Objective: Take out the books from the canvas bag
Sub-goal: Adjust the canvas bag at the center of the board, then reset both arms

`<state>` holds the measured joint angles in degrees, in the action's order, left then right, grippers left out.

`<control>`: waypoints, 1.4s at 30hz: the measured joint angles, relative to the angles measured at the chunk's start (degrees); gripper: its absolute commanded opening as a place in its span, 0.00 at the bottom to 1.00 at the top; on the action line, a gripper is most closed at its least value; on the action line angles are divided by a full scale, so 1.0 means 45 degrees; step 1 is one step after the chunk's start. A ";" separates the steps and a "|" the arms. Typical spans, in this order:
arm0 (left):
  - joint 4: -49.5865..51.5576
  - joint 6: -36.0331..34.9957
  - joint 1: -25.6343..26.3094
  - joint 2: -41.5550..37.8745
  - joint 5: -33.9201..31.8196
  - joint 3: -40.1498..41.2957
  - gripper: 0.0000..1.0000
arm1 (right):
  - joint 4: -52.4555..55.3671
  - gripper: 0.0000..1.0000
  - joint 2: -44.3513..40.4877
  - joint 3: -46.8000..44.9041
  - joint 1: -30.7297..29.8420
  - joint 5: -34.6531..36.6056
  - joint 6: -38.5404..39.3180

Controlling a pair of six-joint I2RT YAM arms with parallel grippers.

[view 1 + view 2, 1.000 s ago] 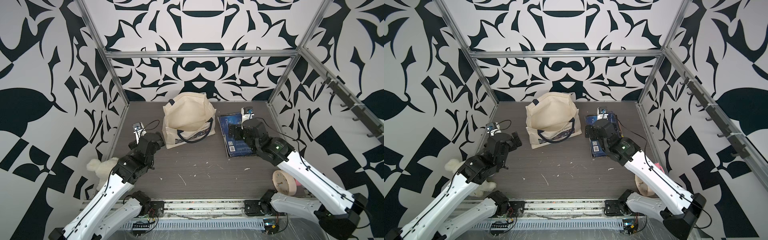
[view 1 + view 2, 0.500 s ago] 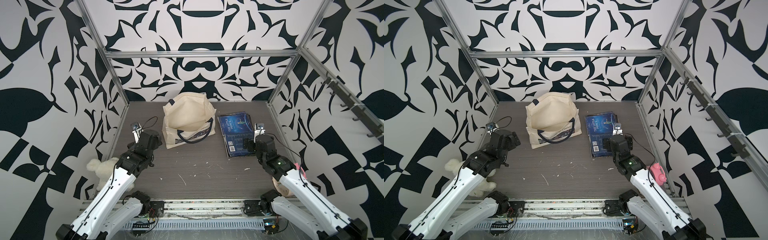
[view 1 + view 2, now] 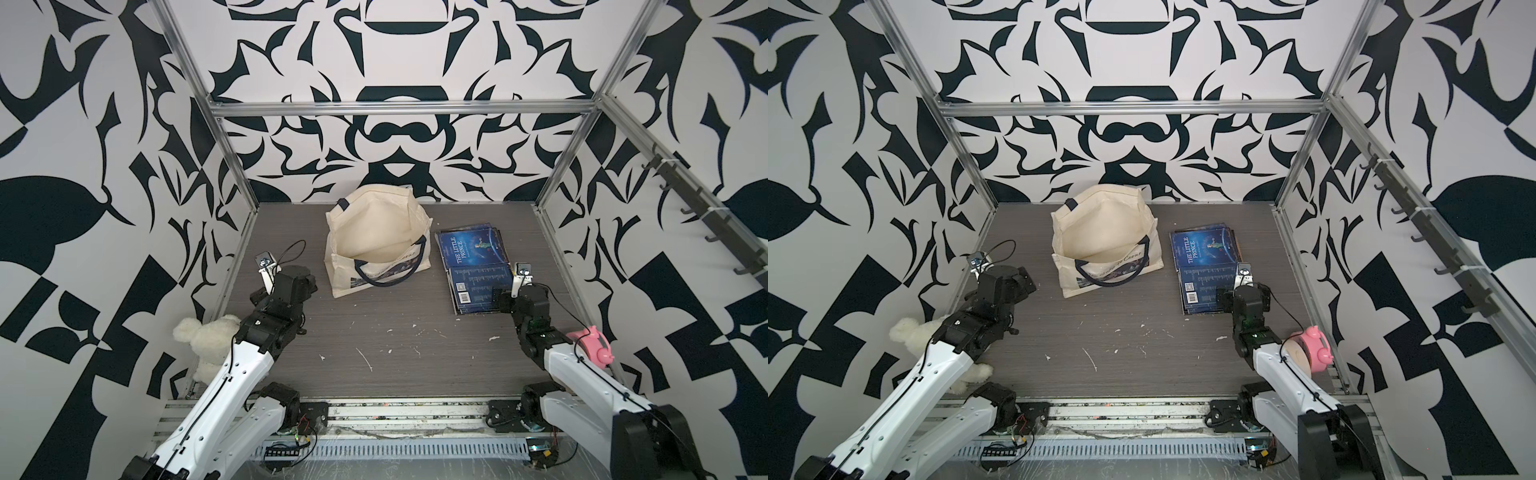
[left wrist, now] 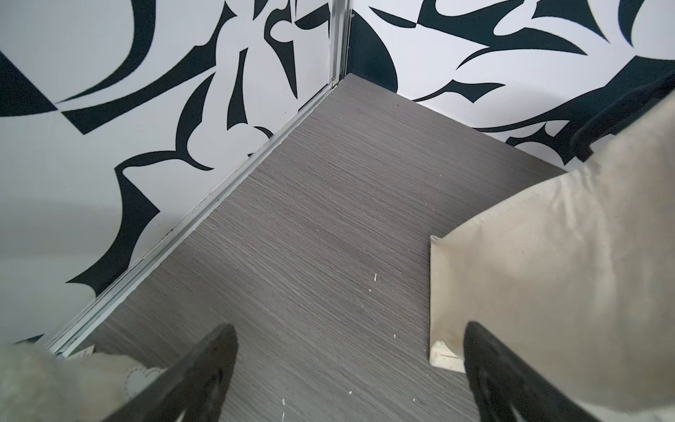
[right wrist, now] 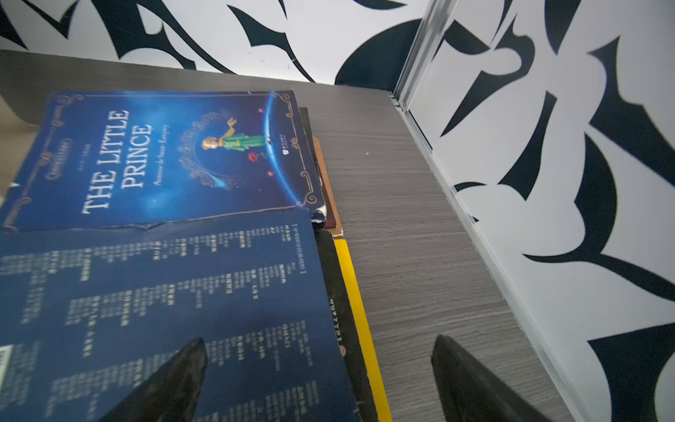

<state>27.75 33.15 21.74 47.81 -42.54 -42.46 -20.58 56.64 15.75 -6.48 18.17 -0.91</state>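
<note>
The cream canvas bag stands at the back middle with its mouth open and a navy handle hanging over the front; no book shows inside. The books lie stacked flat to its right, dark blue covers on top. In the right wrist view, a yellow book's edge sticks out under the blue books. My right gripper hovers open over the stack's near right edge, holding nothing. My left gripper is open and empty, left of the bag.
A white plush bear lies by the left wall beside my left arm. A pink pig toy and a round wooden disc sit at the front right. A rail of hooks runs along the right wall.
My right arm has drawn back from over the books toward the front right, uncovering the pink toy. My left gripper has pulled back a little toward the left wall.
</note>
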 measured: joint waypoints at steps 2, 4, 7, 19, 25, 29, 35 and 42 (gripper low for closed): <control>-0.0374 -0.0165 -0.0063 0.0078 -0.0039 0.0117 0.99 | -0.1064 0.99 0.0578 -0.0282 0.0408 -0.0194 -0.0155; -0.0753 -0.0389 -0.0160 0.0068 -0.0010 0.0374 0.99 | -0.2123 0.99 0.1224 -0.0525 0.0704 -0.0476 -0.0355; -0.1287 -0.0831 -0.0223 0.0068 0.0092 0.0797 0.99 | -0.3604 1.00 0.2701 -0.0597 0.0942 -0.0884 -0.0588; -0.3706 -0.2467 -0.1234 0.0593 0.0335 0.1889 0.99 | -0.9000 1.00 0.6936 -0.0146 0.1005 -0.1904 -0.0855; -0.5863 -0.2948 -0.2555 0.0986 0.0899 0.2837 0.99 | -0.8165 1.00 0.7019 0.0476 0.1005 -0.2288 -0.0753; -0.7383 -0.3298 -0.3492 0.1797 0.1394 0.3526 0.99 | -0.8126 1.00 0.7019 0.0476 0.1005 -0.2317 -0.0758; -1.0588 -0.4250 -0.4041 0.3060 0.2161 0.4614 0.99 | -0.8116 1.00 0.7019 0.0476 0.1005 -0.2322 -0.0758; -1.3328 -0.5110 -0.4697 0.5280 0.3609 0.4770 0.99 | -0.8092 1.00 0.7019 0.0491 0.1005 -0.2331 -0.0758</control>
<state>-32.23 10.15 0.60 71.57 -26.30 -20.99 -56.99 88.23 17.96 -1.96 7.68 -4.32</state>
